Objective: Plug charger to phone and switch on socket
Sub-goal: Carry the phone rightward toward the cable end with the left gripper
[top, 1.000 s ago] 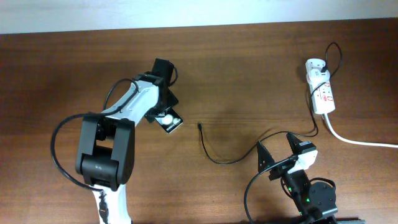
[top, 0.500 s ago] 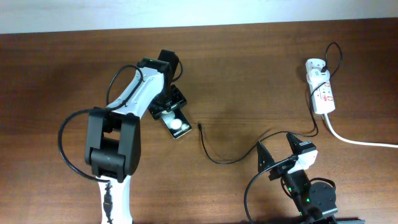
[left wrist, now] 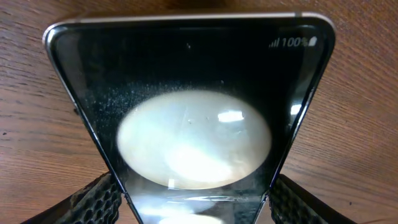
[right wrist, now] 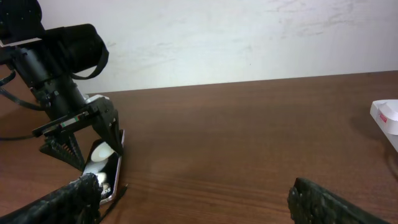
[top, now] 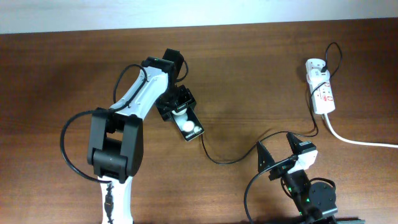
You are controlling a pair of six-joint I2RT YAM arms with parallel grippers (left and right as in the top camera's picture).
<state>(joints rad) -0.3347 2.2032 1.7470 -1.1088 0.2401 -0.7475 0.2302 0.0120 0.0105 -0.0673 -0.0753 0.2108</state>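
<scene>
Black and glossy, the small flat rectangular phone (left wrist: 193, 93) filled my left wrist view. Only there could I read any writing: tiny signal bars and "100%" in its upper right corner, above a large white round patch. That view also showed the left gripper (left wrist: 199, 208) clamped on the phone's two long edges, with a ribbed black pad (left wrist: 99, 199) at each side. From overhead I saw what the close shot hid. The phone sat over the brown wooden table (top: 249, 62), left of centre, and the thin black charger cable (top: 227, 162) ended just beside its far end; I could not tell whether the plug tip touched it. The cable ran right towards the white elongated power strip (top: 321, 93) near the table's right edge, well apart from the phone. The strip's red marks were too small to read, and a thick white cord (top: 357, 142) led off from it to the right. The right wrist view added that the phone looked tilted, with its lower end down at the tabletop. It also showed the right gripper (right wrist: 196, 205) spread wide, holding nothing.
</scene>
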